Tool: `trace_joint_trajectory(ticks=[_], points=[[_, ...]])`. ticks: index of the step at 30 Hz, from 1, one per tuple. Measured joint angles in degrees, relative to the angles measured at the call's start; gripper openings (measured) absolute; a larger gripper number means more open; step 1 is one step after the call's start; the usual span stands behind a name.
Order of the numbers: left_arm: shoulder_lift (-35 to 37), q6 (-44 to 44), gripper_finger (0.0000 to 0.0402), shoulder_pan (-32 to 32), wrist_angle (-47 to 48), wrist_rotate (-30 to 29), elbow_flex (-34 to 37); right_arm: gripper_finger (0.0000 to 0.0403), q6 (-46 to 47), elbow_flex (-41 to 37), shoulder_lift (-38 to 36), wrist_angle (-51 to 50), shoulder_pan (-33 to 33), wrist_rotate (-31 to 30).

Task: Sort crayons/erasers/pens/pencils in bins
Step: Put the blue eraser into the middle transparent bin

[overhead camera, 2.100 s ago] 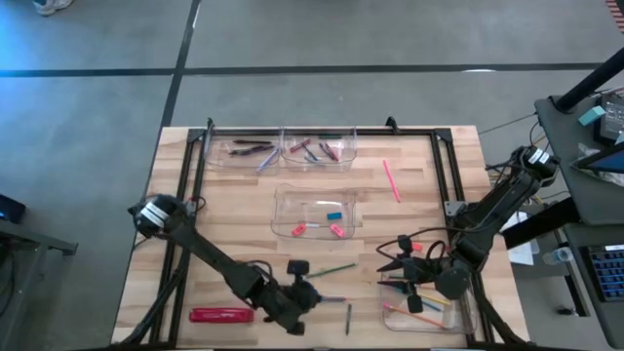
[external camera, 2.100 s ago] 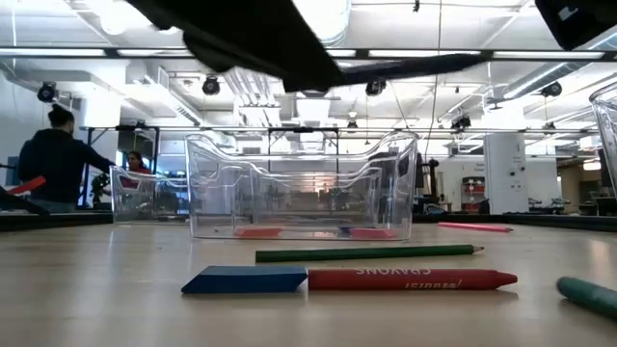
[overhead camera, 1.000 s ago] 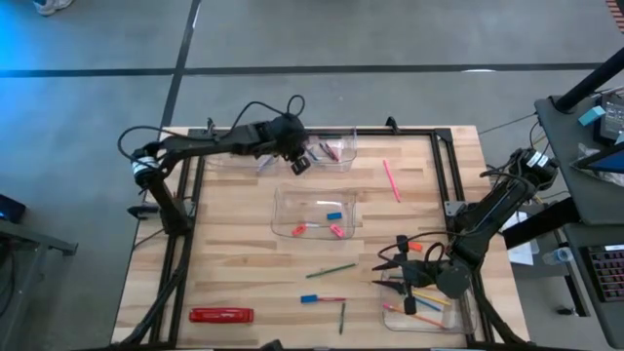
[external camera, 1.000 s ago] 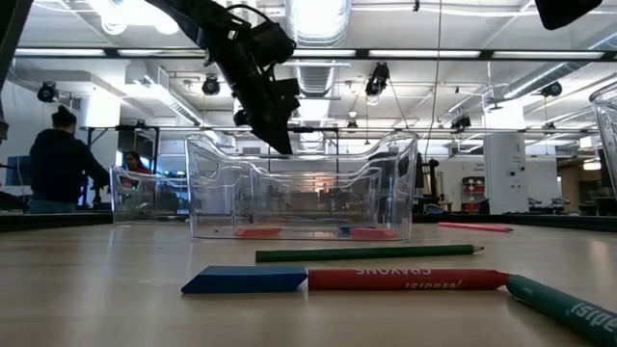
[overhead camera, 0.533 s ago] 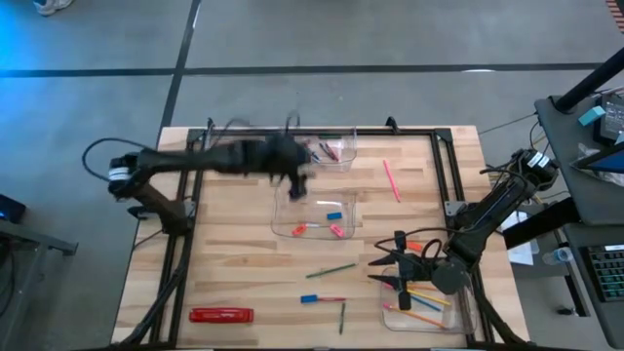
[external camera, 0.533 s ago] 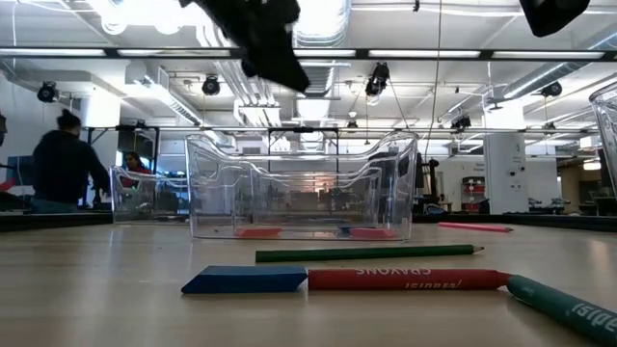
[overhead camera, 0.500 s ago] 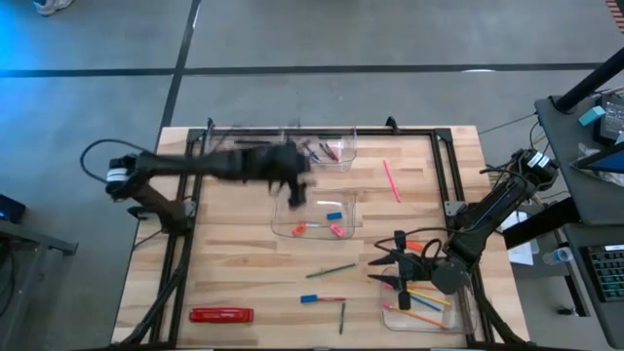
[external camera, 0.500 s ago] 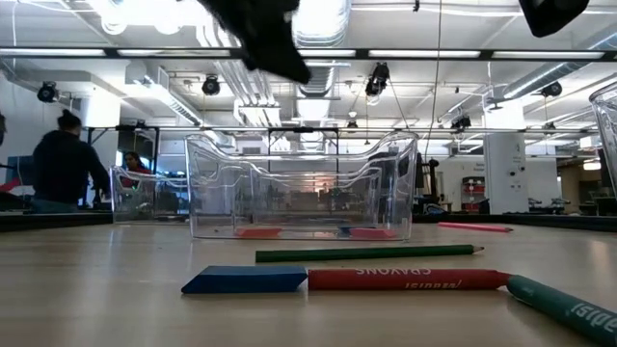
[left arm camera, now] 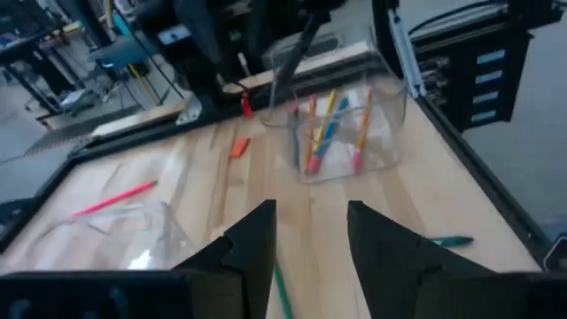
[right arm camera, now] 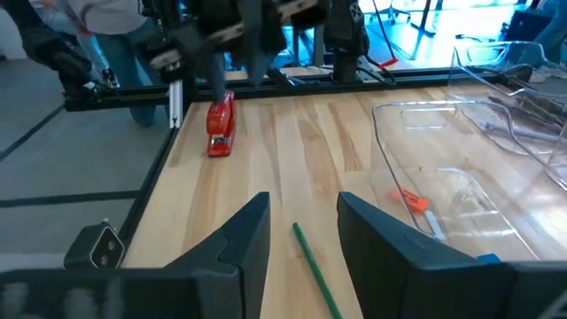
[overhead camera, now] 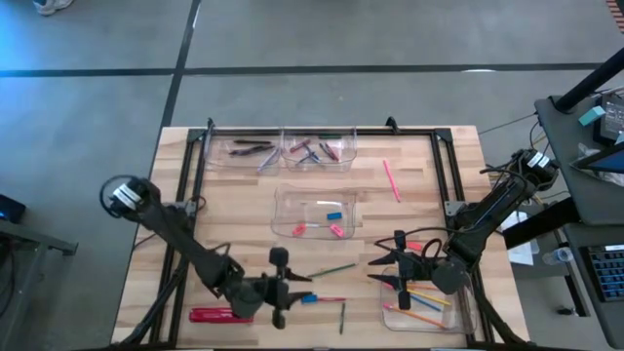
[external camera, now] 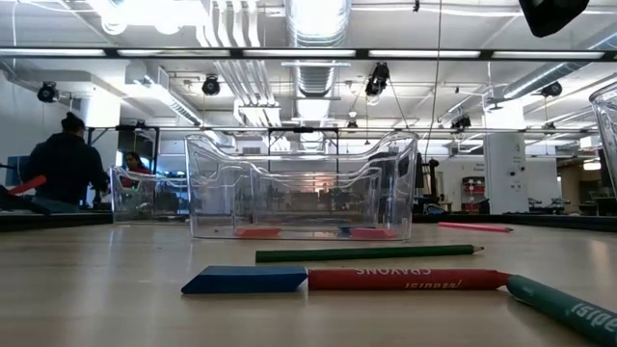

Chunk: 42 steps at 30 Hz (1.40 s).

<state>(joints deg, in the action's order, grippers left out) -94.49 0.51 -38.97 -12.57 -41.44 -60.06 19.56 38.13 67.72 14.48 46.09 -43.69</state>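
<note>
My left gripper [overhead camera: 292, 286] [left arm camera: 310, 230] hangs open near the table's near edge, pointing right at a blue eraser [overhead camera: 310, 299] [external camera: 246, 280] and a red crayon [overhead camera: 332, 298] [external camera: 410, 280] that lie end to end. A green pencil [overhead camera: 337, 269] [external camera: 366, 254] and a green crayon [overhead camera: 342, 314] lie close by. My right gripper [overhead camera: 375, 273] [right arm camera: 301, 230] is open too, nothing between its fingers, beside the near-right bin [overhead camera: 426, 307] of pencils. A pink pencil [overhead camera: 391, 180] lies at the far right. The middle bin [overhead camera: 317, 214] holds erasers. Two far bins [overhead camera: 249, 148] [overhead camera: 319, 148] hold pens and crayons.
A long red stapler [overhead camera: 222, 314] lies at the near left, just behind my left gripper. A small orange piece [overhead camera: 416, 247] sits beside my right gripper. A black frame [overhead camera: 200, 195] runs along the table's left, far and right sides. People stand in the room beyond [external camera: 63, 164].
My left gripper has swung fast from the far crayon bin across the middle bin toward the near edge, turning as it went, and now points right at the loose eraser and crayon.
</note>
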Motion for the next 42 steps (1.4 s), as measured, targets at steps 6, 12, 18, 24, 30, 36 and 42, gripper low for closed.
trace_joint_trajectory(ticks=[6, 12, 18, 24, 30, 36, 42], points=[[-2.13, 3.96, 0.0125, 0.34, -0.76, 1.2, 1.44, 0.0123, 1.11, 0.0, 0.0, -0.03, 0.0, 0.0], [-2.13, 10.82, 0.0124, 3.06, 1.12, 12.51, 2.87, 0.0123, 1.38, -0.02, 2.38, 1.49, -0.17, -0.8], [-2.58, 15.75, 0.0124, 5.96, 1.33, 13.77, 8.15, 0.0123, -0.97, 0.03, 5.28, 3.0, -0.85, -1.55], [-7.95, 17.02, 0.0124, 7.2, -4.61, 20.35, 9.28, 0.0123, -3.99, 1.41, 5.23, 3.01, -0.87, -1.53], [-15.56, 14.65, 0.0124, 7.27, -4.4, 22.33, 4.38, 0.0123, -5.26, 1.9, 5.16, 2.95, -0.85, -1.48], [-18.09, 12.44, 0.0124, 7.46, -1.99, 24.71, 0.43, 0.0123, -5.2, 1.9, 5.16, 2.61, -0.87, -1.46], [-17.9, 17.11, 0.0125, 7.16, 5.26, 24.94, -0.65, 0.0123, -5.15, 1.9, 5.16, 2.47, -0.85, -1.44]])
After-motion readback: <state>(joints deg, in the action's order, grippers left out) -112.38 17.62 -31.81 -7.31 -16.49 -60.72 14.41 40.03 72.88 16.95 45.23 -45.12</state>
